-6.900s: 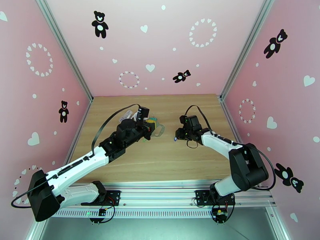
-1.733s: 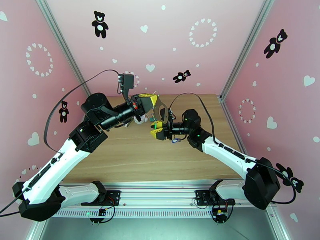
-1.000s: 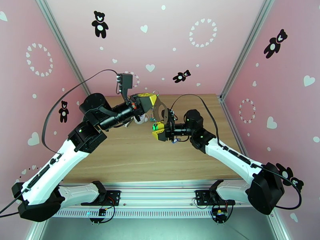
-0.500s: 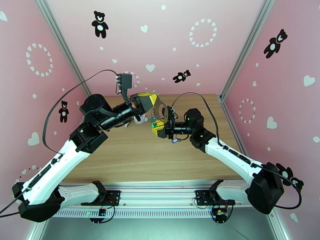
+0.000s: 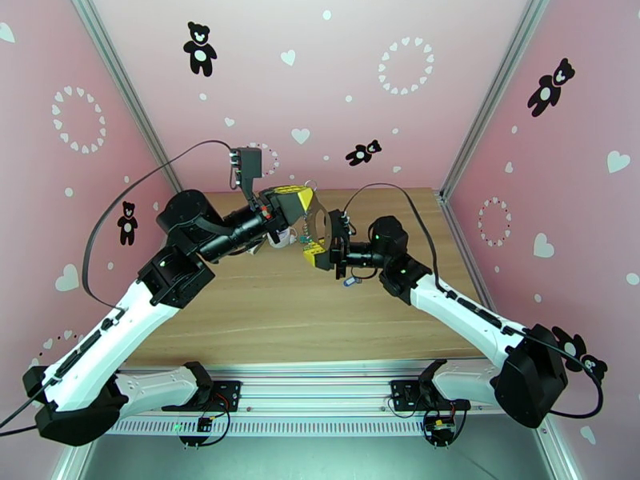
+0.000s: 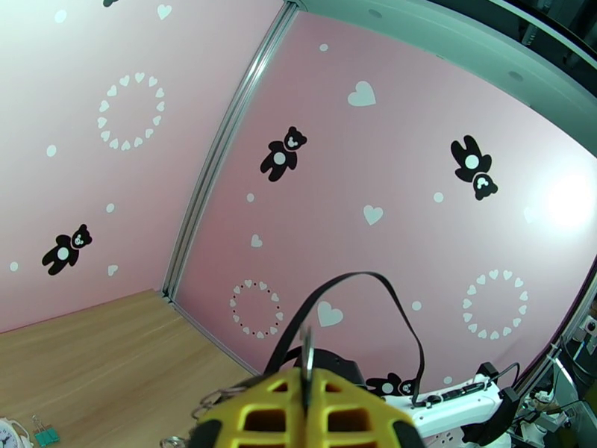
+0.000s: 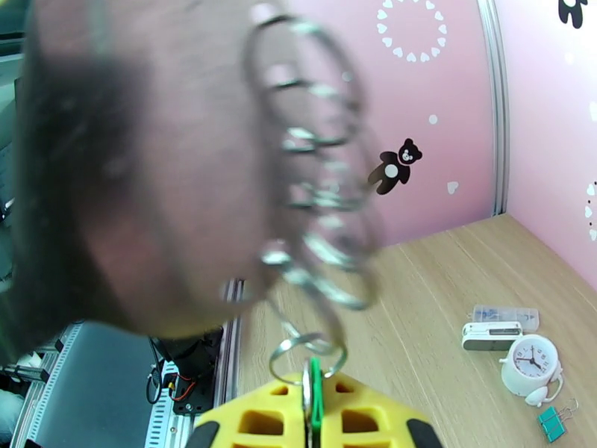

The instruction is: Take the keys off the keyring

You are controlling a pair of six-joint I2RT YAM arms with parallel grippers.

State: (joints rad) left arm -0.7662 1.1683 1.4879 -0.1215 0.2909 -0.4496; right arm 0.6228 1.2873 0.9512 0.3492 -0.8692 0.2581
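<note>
left gripper [image 5: 298, 202]: raised well above the table, its yellow fingers pressed together on a thin metal edge of the keyring.
right gripper [image 7: 310, 403]: just below and beside the left one, fingers pinched on the green key, with a small split ring sitting right above the tips.
keyring [image 7: 321, 218]: hangs in the air between the two grippers. the grey strap loop [image 5: 324, 223] is up beside the left fingers and the chain of rings runs down to the right ones.
green key [image 7: 316, 388]: clamped edge-on, only a sliver of its head showing, not yet off its ring.
blue key [image 5: 350, 282]: a small blue piece lies on the table under the right arm. it is likely this key, but too small to be sure.
risk, slip: the hold on the green head is thin, so a pull could drag the fingers off it.
risk, drop: a hard tug could pull the ring out of the left pinch, and the whole chain would fall.
risk, jam: a straight pull may only tighten the chain, because the key has to slide round the split ring.
surface: light wooden table [image 5: 264, 314]. at its far left are a small white clock [image 7: 531, 367], a teal binder clip [image 7: 556, 422] and a white box [image 7: 491, 334].
room: pink walls [image 5: 360, 90] printed with black bears, white hearts and heart rings, joined by grey metal frame posts.
</note>
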